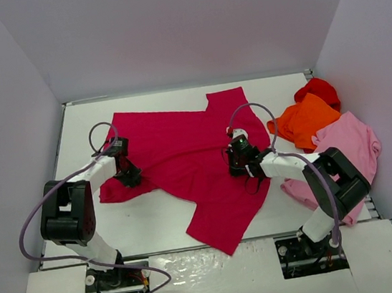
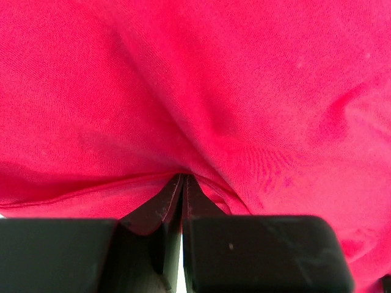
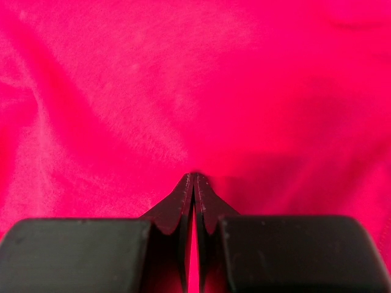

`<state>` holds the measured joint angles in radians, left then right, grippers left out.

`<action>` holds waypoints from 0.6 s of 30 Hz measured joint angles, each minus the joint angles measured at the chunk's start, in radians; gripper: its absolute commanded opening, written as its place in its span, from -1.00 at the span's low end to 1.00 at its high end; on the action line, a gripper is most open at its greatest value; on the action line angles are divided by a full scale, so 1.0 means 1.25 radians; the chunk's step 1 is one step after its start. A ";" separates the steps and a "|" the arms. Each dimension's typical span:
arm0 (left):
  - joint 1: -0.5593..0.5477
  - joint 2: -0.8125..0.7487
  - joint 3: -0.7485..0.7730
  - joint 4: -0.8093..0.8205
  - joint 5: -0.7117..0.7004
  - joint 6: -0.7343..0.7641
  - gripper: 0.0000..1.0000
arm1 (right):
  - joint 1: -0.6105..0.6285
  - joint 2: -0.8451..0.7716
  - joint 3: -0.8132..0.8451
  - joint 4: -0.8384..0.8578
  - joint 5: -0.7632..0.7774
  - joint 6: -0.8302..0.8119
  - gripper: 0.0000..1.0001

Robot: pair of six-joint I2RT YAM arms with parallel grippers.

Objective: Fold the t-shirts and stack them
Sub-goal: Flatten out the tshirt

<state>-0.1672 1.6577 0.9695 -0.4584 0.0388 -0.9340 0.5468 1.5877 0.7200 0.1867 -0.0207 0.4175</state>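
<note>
Across mid-table: large crimson cloth t-shirt (image 1: 183,155), spread out; left gripper (image 1: 131,177) clamped on its left edge, right gripper (image 1: 236,158) clamped on its right part. Far right, heaped: orange t-shirt (image 1: 308,121), bright red t-shirt (image 1: 318,89), light pink t-shirt (image 1: 351,144).

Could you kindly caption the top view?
Left gripper and right gripper pinch the crimson shirt; a pile of other shirts lies beside.

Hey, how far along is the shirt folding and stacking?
Done: nothing; no folded shirt or stack shows. In hand: the crimson t-shirt lies spread out, with the left gripper and right gripper shut on its cloth. Left: folding it, then the orange t-shirt, bright red t-shirt and light pink t-shirt, heaped unfolded at the right.
</note>
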 measured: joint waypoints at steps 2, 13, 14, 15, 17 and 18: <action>0.007 0.000 0.000 0.000 0.006 0.000 -1.00 | -0.012 -0.002 0.000 -0.006 0.006 -0.001 -1.00; 0.067 -0.044 -0.028 -0.066 -0.067 0.019 -1.00 | -0.102 -0.006 0.001 -0.021 0.010 0.000 -1.00; 0.074 -0.048 -0.032 -0.071 -0.071 0.021 -1.00 | -0.103 -0.006 0.002 -0.023 0.010 0.000 -1.00; 0.079 -0.052 -0.035 -0.073 -0.075 0.025 -1.00 | -0.105 -0.006 0.003 -0.025 0.010 0.000 -1.00; 0.087 -0.057 -0.040 -0.079 -0.079 0.030 -1.00 | -0.108 -0.005 0.004 -0.027 0.010 0.000 -1.00; 0.089 -0.058 -0.041 -0.082 -0.081 0.032 -1.00 | -0.109 -0.004 0.005 -0.028 0.010 0.000 -1.00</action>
<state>-0.0558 1.5853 0.9184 -0.5606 -0.0621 -0.8941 0.4107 1.5826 0.7267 0.1517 -0.0084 0.4170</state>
